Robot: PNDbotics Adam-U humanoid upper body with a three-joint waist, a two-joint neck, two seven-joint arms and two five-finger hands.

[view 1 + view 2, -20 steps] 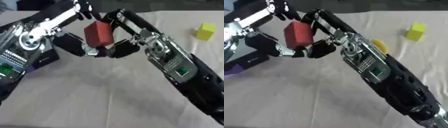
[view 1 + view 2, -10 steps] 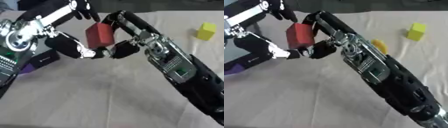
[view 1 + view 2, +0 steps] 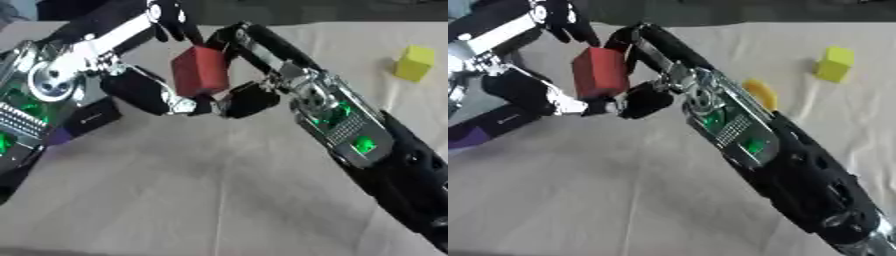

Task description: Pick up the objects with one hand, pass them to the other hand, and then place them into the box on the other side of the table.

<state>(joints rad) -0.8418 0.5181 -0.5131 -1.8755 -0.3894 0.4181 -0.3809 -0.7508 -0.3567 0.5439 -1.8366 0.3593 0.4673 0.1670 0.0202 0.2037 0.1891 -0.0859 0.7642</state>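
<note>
Hanging above the cloth [image 3: 219,190], mid-table, red block [image 3: 199,71] sits between both hands. Right hand [image 3: 249,75] has fingers over the block's top edge & thumb under it, clamped on. Left hand [image 3: 144,75] also curled round it, fingers at top, thumb at lower edge. Yellow cube [image 3: 414,63] lies far right on cloth, well apart. Yellow curved item [image 3: 760,93] shows beside right arm. Dark purple-edged thing [image 3: 83,120] under left arm, can't tell what.

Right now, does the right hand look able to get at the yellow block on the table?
Probably not yet: the right hand is curled on the red block with the left hand. The yellow block lies unobstructed on the cloth.
</note>
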